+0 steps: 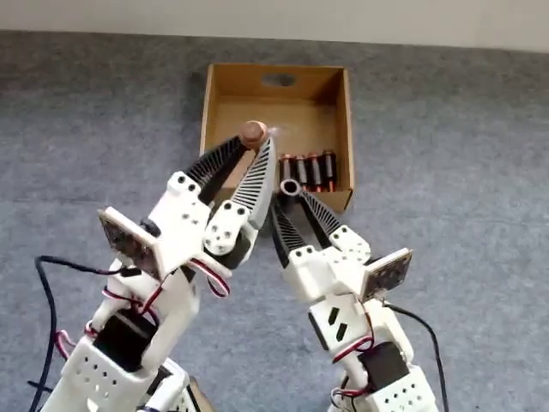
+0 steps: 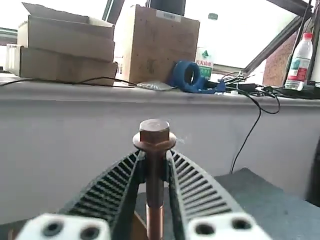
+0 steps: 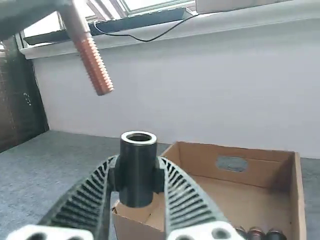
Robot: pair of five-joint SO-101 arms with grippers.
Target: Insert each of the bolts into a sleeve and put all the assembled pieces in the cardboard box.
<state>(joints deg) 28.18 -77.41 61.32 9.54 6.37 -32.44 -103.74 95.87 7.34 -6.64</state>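
Note:
My left gripper (image 1: pixel 254 148) is shut on a copper bolt (image 1: pixel 252 132), head up, held over the cardboard box (image 1: pixel 221 99). In the left wrist view the bolt (image 2: pixel 154 165) stands upright between the black fingers (image 2: pixel 117 187). My right gripper (image 1: pixel 291 196) is shut on a black sleeve (image 1: pixel 290 187), its open end up, at the box's near wall, just right of and lower than the bolt. In the right wrist view the sleeve (image 3: pixel 137 167) sits between the fingers, and the bolt's threaded tip (image 3: pixel 94 62) hangs tilted above and beside it. Several assembled pieces (image 1: pixel 310 170) lie in the box's near right corner.
Grey carpet (image 1: pixel 446 137) surrounds the box on all sides. Cables (image 1: pixel 47 292) trail from the arm bases at the near edge. A pale wall with a window sill carrying boxes and clutter (image 2: pixel 150 47) stands behind the work area.

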